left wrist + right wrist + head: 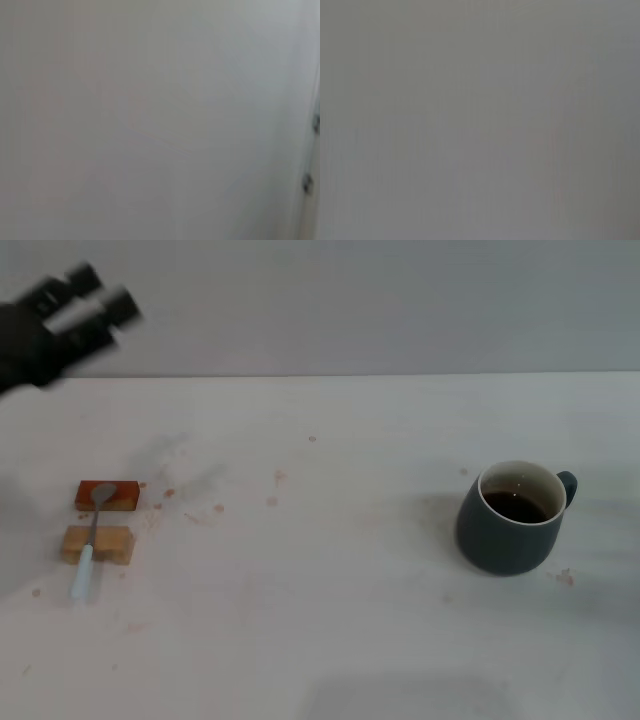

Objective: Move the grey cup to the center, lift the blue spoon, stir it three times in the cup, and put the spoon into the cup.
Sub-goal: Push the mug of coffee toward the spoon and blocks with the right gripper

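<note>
I am seeing soft, even light on the worktop (330,570); the grey cup (510,525) is casting a faint shadow toward its left. The left tool (85,305) is looking motion-blurred. The right wrist view is showing only featureless grey, the left one grey with two dark spots at its right edge.

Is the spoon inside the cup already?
No, the blue spoon lies across two wooden blocks on the table's left side, far from the grey cup, which holds only dark liquid.

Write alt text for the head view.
A grey cup of dark liquid stands right on a white table; a blue spoon lies across two wooden blocks at left. The left gripper hangs top left.
</note>
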You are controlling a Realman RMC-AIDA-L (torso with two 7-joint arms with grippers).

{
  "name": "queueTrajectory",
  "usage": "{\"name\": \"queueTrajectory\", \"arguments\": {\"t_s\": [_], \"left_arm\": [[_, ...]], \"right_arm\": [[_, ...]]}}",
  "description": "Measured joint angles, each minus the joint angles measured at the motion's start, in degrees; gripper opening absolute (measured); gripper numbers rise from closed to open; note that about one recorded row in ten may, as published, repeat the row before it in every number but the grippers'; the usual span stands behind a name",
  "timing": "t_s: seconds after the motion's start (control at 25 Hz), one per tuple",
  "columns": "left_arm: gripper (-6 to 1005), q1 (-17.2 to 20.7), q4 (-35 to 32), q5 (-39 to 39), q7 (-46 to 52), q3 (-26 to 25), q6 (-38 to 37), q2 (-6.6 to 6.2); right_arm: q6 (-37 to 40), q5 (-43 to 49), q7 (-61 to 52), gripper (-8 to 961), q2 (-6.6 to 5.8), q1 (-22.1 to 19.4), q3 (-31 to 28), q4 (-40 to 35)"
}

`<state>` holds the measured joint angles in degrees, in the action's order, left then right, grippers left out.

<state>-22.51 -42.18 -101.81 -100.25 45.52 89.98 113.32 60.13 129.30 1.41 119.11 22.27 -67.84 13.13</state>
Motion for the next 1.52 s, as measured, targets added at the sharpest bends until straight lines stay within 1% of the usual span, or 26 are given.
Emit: {"name": "queueTrajectory", "arguments": {"t_s": [0.04, 0.08, 0.12, 0.16, 0.2, 0.24, 0.32, 0.36, 0.4, 0.44, 0.56, 0.6, 0.64, 0.68, 0.72, 0.76, 0.8, 0.84, 0.88, 0.96, 1.0, 1.04, 1.2, 1.32, 1.4, 1.52], "left_arm": [[838, 0.0, 0.0, 0.0, 0.0, 0.0, 0.0, 0.00], [835, 0.1, -4.1, 4.7, -0.2, 0.1, 0.5, 1.13], [833, 0.1, -4.1, 4.7, -0.2, 0.1, 0.5, 1.13], [831, 0.2, -6.7, 7.0, -0.2, 0.1, 0.7, 1.97], [828, 0.7, -12.4, 12.0, -0.7, 0.3, -0.3, 3.97], [826, 0.7, -12.4, 12.0, -0.7, 0.3, -0.3, 3.97], [821, 1.4, -15.9, 14.4, -1.6, 1.7, -3.0, 4.82], [819, 2.2, -17.7, 15.0, -2.4, 4.3, -6.4, 4.90], [817, 3.4, -19.6, 15.1, -3.3, 8.2, -11.0, 4.82], [814, 3.4, -19.6, 15.1, -3.3, 8.2, -11.0, 4.82], [808, 5.9, -23.1, 15.2, -6.2, 15.2, -20.5, 4.78], [805, 7.9, -25.5, 15.3, -8.9, 20.2, -28.1, 4.89], [803, 7.9, -25.5, 15.3, -8.9, 20.2, -28.1, 4.89], [801, 9.7, -27.5, 15.3, -10.8, 25.7, -36.0, 4.86], [798, 9.7, -27.5, 15.3, -10.8, 25.7, -36.0, 4.86], [796, 10.5, -28.3, 15.5, -11.9, 28.9, -41.1, 4.80], [794, 11.4, -29.1, 16.2, -13.9, 33.3, -49.0, 4.78], [791, 11.4, -29.1, 16.2, -13.9, 33.3, -49.0, 4.78], [789, 11.8, -29.3, 16.6, -14.8, 35.2, -53.0, 4.82], [784, 12.2, -28.9, 17.4, -16.0, 39.8, -64.7, 4.93], [782, 12.1, -27.9, 17.4, -16.2, 42.8, -73.6, 4.96], [780, 12.1, -27.9, 17.4, -16.2, 42.8, -73.6, 4.96], [770, 9.9, -24.1, 15.9, -13.7, 45.0, -90.5, 5.20], [763, 9.6, -23.8, 15.6, -12.3, 45.1, -91.8, 5.15], [759, 8.9, -23.1, 15.1, -6.1, 44.3, -93.3, 4.87], [752, 8.6, -22.9, 15.1, -4.2, 43.8, -93.4, 4.87]], "right_arm": [[0.0, 0.0, 0.0, 334, 0.00, 0.0, 0.0, 0.0], [0.0, 0.0, 0.0, 334, -0.04, 0.2, -0.2, -0.1], [0.0, 0.0, 0.0, 334, -0.04, 0.2, -0.2, -0.1], [0.0, 0.0, 0.0, 334, -0.04, 0.3, -0.2, -0.2], [0.0, 0.0, 0.0, 334, -0.04, 0.4, -0.3, -0.2], [0.0, 0.0, 0.0, 335, -0.04, 0.4, -0.3, -0.2], [0.0, 0.0, 0.0, 335, -0.04, 0.5, -0.4, -0.2], [0.0, 0.0, 0.0, 335, -0.04, 0.6, -0.4, -0.3], [0.0, 0.0, 0.1, 335, -0.06, 0.6, -0.5, -0.3], [0.0, 0.0, 0.1, 335, -0.06, 0.6, -0.5, -0.3], [0.0, -0.1, 0.1, 334, -0.12, 0.8, -0.5, -0.5], [0.0, -0.1, 0.1, 334, -0.15, 1.0, -0.5, -0.5], [0.0, -0.1, 0.1, 334, -0.15, 1.0, -0.5, -0.5], [0.0, -0.1, 0.1, 334, -0.16, 1.0, -0.5, -0.5], [0.0, -0.1, 0.1, 334, -0.17, 1.0, -0.5, -0.5], [0.0, -0.2, 0.1, 334, -0.20, 1.1, -0.5, -0.6], [0.0, -0.2, 0.2, 334, -0.26, 1.1, -0.6, -0.6], [0.0, -0.2, 0.2, 334, -0.26, 1.1, -0.6, -0.6], [0.0, -0.2, 0.2, 334, -0.28, 1.1, -0.6, -0.4], [0.0, -0.2, 0.2, 333, -0.28, 1.2, -0.5, -0.4], [0.0, -0.2, 0.2, 333, -0.29, 1.3, -0.5, -0.4], [0.0, -0.2, 0.2, 333, -0.29, 1.3, -0.5, -0.4], [0.0, -0.2, 0.2, 333, -0.29, 1.7, -0.5, -0.3], [0.0, -0.2, 0.2, 334, -0.29, 1.8, -0.5, -0.3], [0.0, -0.1, 0.2, 334, -0.28, 2.0, -0.5, -0.3], [0.0, -0.1, 0.2, 320, -0.29, 2.0, -0.4, -0.3]]}}
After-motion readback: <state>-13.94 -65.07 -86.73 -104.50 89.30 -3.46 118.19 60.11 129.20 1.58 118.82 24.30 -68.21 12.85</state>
